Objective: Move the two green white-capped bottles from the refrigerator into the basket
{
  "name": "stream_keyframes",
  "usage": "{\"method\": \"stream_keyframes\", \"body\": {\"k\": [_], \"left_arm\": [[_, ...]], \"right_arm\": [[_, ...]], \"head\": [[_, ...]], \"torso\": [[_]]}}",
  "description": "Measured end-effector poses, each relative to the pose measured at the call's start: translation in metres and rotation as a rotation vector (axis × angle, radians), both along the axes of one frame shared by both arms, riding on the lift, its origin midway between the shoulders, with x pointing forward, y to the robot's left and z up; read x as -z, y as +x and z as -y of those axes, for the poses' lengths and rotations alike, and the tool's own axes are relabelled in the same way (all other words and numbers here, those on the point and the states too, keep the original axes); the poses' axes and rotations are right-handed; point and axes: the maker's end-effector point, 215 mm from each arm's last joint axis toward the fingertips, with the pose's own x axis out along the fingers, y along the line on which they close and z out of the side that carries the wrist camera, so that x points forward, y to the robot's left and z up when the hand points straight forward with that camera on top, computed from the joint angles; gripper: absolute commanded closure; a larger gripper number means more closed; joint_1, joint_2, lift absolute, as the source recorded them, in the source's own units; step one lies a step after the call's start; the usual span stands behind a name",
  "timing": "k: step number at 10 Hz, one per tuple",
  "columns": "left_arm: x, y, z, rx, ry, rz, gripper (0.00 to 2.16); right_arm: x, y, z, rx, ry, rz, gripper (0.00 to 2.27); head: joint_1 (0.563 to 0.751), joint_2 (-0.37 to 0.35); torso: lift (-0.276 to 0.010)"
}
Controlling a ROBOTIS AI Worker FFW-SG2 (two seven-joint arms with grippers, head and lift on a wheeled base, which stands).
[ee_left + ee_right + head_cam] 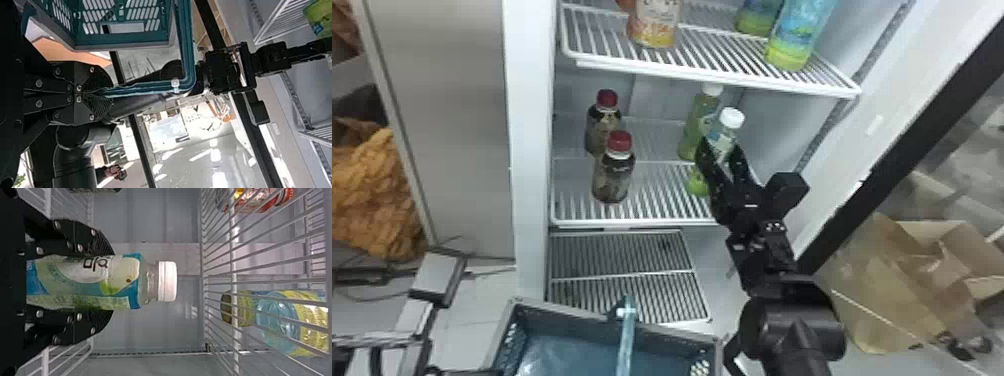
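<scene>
Basket [664, 331] near left, handle [627, 335] in left gripper [107, 94]. Right gripper [719, 145] narrow on near bottle [101, 281], upright on shelf [652, 195], axis across fingers (lift next, I'd judge). Far bottle [701, 117] just beyond, slightly left; right arm [792, 325] nearer.

White glare streaks the glossy grey floor [235, 156] in the left wrist view. Soft light fills the pale-walled refrigerator interior [156, 219], with highlights on the yellow-and-blue plastic bottle [274, 324] beyond white wire shelving [235, 305].

Wire shelf [632, 223] under red-capped bottles [613, 175] and green white-capped bottles [723, 137]
</scene>
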Motion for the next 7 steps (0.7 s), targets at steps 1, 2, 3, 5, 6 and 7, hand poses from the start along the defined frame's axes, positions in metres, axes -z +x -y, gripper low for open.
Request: {"method": "stream_keyframes", "body": {"k": [1,2,3,5,6,7], "left_arm": [[0.0,0.0,0.0,0.0,-0.001,0.0,1.16],[-0.001,0.0,0.0,0.0,-0.002,0.0,1.16],[-0.001,0.0,0.0,-0.001,-0.004,0.0,1.16],[-0.001,0.001,0.0,-0.004,-0.002,0.001,1.16],[-0.001,0.002,-0.001,-0.008,0.0,0.005,1.16],[0.0,0.003,-0.002,-0.011,0.0,0.005,1.16]], "right_arm": [[-0.006,-0.003,0.0,0.003,-0.002,0.017,0.91],[-0.016,-0.01,-0.001,0.006,-0.005,0.041,0.91],[-0.024,-0.016,-0.002,0.004,-0.006,0.057,0.91],[-0.031,-0.033,-0.007,-0.01,0.012,0.054,0.91],[-0.033,-0.044,-0.012,-0.028,0.018,0.035,0.9],[-0.034,-0.056,-0.018,-0.046,0.015,0.011,0.87]], "head": [[0.695,-0.35],[0.695,-0.35],[0.695,-0.35],[0.695,-0.35],[0.695,-0.35],[0.695,-0.35]], "torso": [[-0.263],[-0.263],[-0.263],[-0.263],[-0.263],[-0.263]]}}
